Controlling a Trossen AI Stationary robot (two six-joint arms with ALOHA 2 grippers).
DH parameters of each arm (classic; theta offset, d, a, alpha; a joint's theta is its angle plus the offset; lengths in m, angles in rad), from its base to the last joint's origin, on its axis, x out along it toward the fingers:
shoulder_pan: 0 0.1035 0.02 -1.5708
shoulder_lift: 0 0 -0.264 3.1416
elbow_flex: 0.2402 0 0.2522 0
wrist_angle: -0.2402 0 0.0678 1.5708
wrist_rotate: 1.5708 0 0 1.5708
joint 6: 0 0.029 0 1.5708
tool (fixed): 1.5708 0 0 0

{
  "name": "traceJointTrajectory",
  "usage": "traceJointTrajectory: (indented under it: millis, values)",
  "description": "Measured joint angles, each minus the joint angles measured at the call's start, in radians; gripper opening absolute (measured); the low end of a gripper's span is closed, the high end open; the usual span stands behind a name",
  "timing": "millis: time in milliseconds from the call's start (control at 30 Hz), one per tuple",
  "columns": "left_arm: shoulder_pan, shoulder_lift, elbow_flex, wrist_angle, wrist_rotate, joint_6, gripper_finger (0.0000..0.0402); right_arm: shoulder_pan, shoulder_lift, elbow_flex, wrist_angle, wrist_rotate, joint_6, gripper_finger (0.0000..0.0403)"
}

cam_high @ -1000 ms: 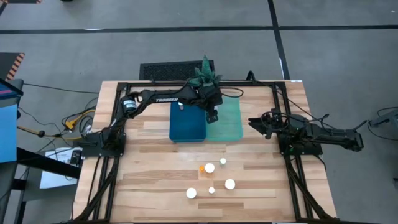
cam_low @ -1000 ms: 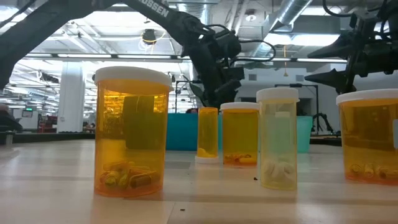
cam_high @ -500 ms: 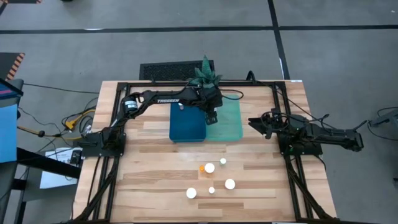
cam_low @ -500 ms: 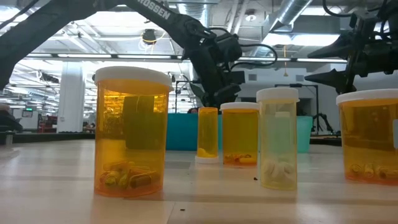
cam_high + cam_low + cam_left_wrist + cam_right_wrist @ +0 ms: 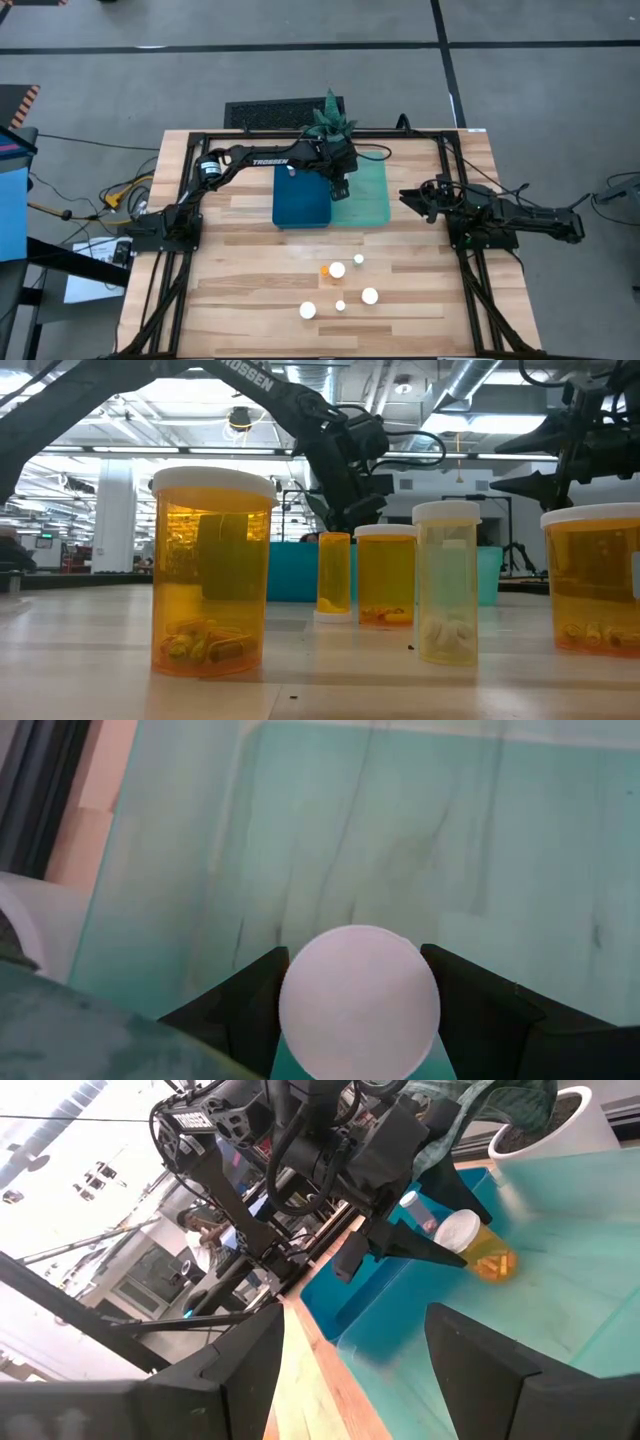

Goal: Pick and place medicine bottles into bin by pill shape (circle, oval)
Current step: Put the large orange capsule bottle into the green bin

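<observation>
My left gripper (image 5: 339,186) is over the green bin (image 5: 368,205), shut on an amber medicine bottle with a white cap (image 5: 358,1000). The bottle also shows in the right wrist view (image 5: 480,1250). My right gripper (image 5: 406,196) waits open and empty at the table's right, level with the bins. Another bottle (image 5: 290,170) stands in the blue bin (image 5: 300,205). Several medicine bottles (image 5: 337,270) stand on their bases near the table's front edge, and one (image 5: 334,573) stands on its cap. My left gripper pinches the bottle between its two fingers (image 5: 240,1015), one on each side just under the cap (image 5: 300,970), which hides the place of contact. The fingers come from above, slanting down. The bottle hangs clear above the green bin's floor, cap toward the wrist, body (image 5: 492,1263) tilted.
A potted green plant (image 5: 330,118) stands right behind the bins. A black frame (image 5: 450,150) runs along the table's sides and far edge. Bare wood lies between the bins and the bottle group.
My left gripper has stayed over the green bin, still shut on the bottle, with no more than a slight shift of the arm.
</observation>
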Motion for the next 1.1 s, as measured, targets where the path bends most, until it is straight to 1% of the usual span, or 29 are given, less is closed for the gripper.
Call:
traceJointTrajectory:
  millis: [567,867,1033,1100]
  values:
    - [0.000,0.000,0.000,-0.017,0.002,0.015,0.0219,0.000,0.000,0.000,0.000,0.000,0.000,0.0255]
    - [0.000,0.000,0.000,-0.015,0.002,0.014,0.0242,0.000,0.000,0.000,0.000,-0.001,-0.001,0.0255]
    - [0.000,0.000,0.000,-0.010,0.000,0.013,0.0245,0.000,0.000,0.000,0.000,-0.001,-0.001,0.0255]
    - [0.000,0.000,0.000,-0.003,-0.019,0.011,0.0245,0.000,0.000,0.000,0.000,-0.001,-0.001,0.0255]
